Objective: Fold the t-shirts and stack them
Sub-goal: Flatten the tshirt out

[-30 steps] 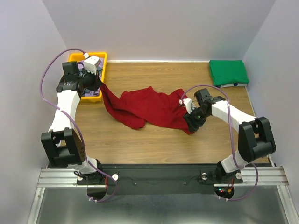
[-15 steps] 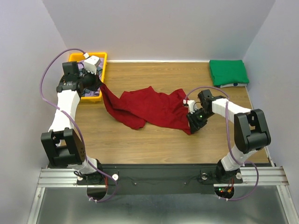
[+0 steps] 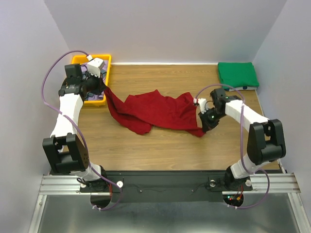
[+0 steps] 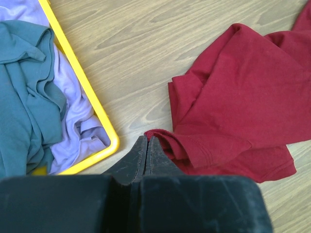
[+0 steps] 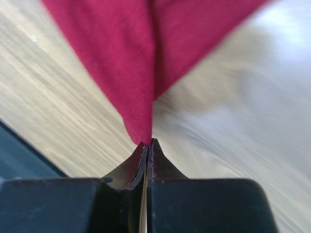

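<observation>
A dark red t-shirt (image 3: 155, 111) lies crumpled and stretched across the middle of the table. My left gripper (image 3: 103, 89) is shut on its left corner beside the yellow tray; in the left wrist view the cloth (image 4: 238, 87) bunches at the closed tips of the left gripper (image 4: 147, 141). My right gripper (image 3: 204, 127) is shut on the shirt's right corner, and in the right wrist view the red cloth (image 5: 146, 58) hangs from the pinched tips of the right gripper (image 5: 148, 141). A green t-shirt (image 3: 236, 74) lies folded at the back right. A grey-blue t-shirt (image 4: 24, 87) and a lavender t-shirt (image 4: 77, 121) lie in the tray.
The yellow tray (image 3: 108, 68) stands at the back left corner, its rim (image 4: 92, 102) just left of my left gripper. Walls close the table on the left, back and right. Bare wood shows in front of the red shirt.
My right gripper has shut on the red shirt's right corner and shifted right and slightly back, drawing that corner with it. The left arm has not moved.
</observation>
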`<state>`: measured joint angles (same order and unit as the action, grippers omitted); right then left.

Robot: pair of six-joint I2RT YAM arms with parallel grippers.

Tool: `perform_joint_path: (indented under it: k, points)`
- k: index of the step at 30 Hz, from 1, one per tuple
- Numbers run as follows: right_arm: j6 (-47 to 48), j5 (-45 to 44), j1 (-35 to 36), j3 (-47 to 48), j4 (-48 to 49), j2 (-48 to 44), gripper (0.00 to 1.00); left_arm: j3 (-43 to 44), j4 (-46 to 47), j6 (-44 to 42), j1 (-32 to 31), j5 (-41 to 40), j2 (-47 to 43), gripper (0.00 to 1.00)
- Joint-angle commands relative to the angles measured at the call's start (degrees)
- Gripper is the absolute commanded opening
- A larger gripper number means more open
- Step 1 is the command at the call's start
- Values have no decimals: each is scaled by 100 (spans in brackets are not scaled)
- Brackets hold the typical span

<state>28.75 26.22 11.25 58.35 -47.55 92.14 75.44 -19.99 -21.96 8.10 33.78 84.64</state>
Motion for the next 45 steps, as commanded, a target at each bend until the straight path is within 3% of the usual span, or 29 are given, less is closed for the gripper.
perform_joint_path:
  k: [1, 10, 14, 24, 31, 40, 42, 45]
  points:
    - [420, -1071, -341, 879, 61, -635, 1, 557, -13, -19, -10, -108, -343, 0]
    - [1123, -2902, -492, 3067, 685, -908, 1, 2298, -119, -142, -1, -152, -360, 0]
    - [1440, -3569, -492, 3831, 1028, -1075, 1, 2607, 91, 7, -1, -117, -693, 0]
    - [1967, -3993, -492, 5221, 1503, -2006, 0, 2124, 1611, 745, -1, -363, -2811, 0]
    - [2319, -3975, -500, 6477, 1854, -2428, 1, 2825, 2227, 913, -10, -1135, -3665, 0]
    - [3066, -4002, -501, 6629, 2426, -2166, 1, 3820, 2069, 684, -1, -1523, -3182, 0]
    - [3057, -3897, -492, 6515, 2487, -2086, 1, 3584, 2008, 640, -1, -1410, -3085, 0]
    - [3023, -3686, -492, 5552, 2514, -2042, 1, 2803, 2008, 596, -1, -1102, -3094, 0]
